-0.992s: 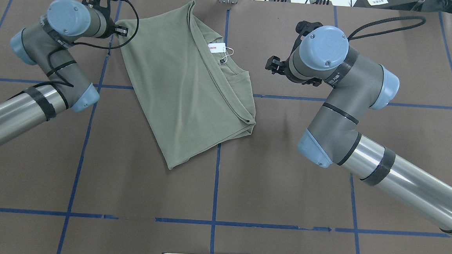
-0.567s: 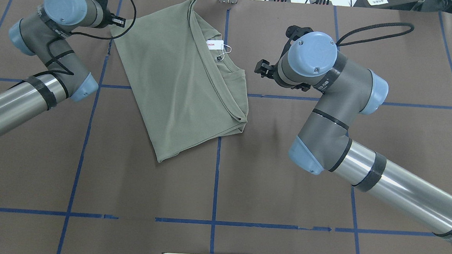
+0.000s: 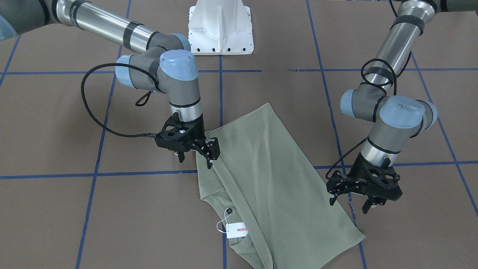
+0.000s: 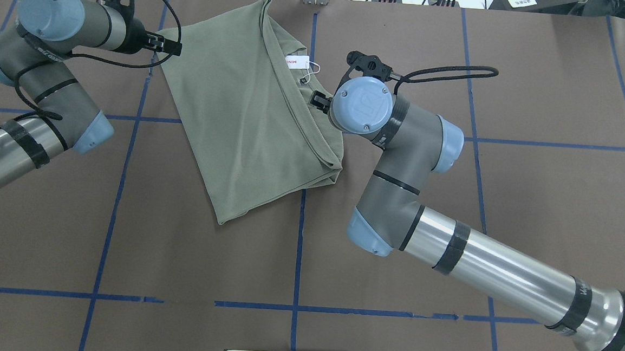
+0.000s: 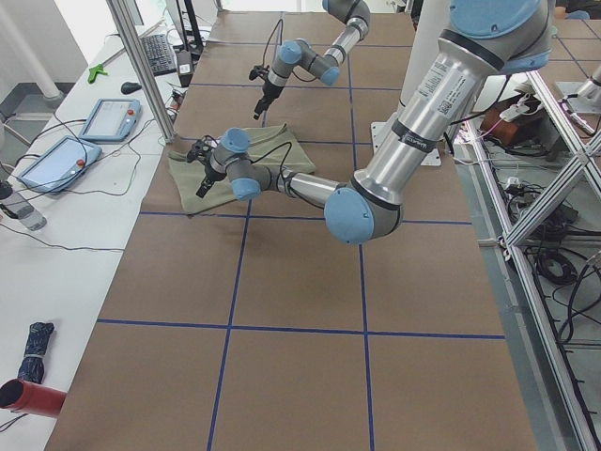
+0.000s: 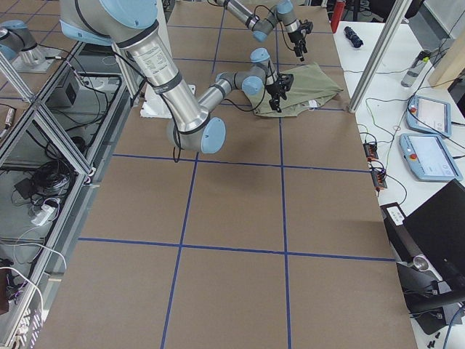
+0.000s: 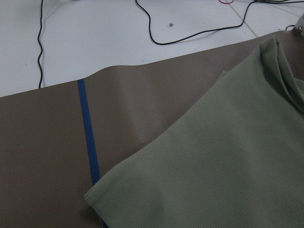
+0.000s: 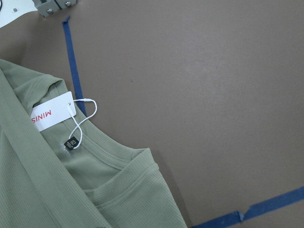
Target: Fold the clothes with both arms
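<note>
**Right arm brought in to the shirt; both grippers empty**

Read left to right in the overhead view.

- The black two-finger left gripper (image 3: 349,204) is held over the far left corner of the garment, with its fingers spread and nothing between them. In the left wrist view that corner is seen lying flat on the table, ungripped. Over the last second this gripper has been shifted only slightly.
- The olive-green knit long-sleeve shirt (image 4: 240,117) lies diagonally on the brown paper-covered table (image 4: 391,310), at the far middle across a blue tape line (image 4: 298,261). It is partly folded, with the right side laid over along a diagonal crease. The white hang tag lettered in red (image 4: 295,61) is exposed at the collar. The shirt was slid a little to the left about a second ago and has lain unmoved since.
- The black two-finger right gripper (image 3: 195,161) was well clear of the cloth a second ago. It has been swung in over the right edge just below the collar. Its fingers are apart and nothing is held.

Judgement: positioning is nearly done, and paired grasps for the next fold have not yet been taken.
</note>
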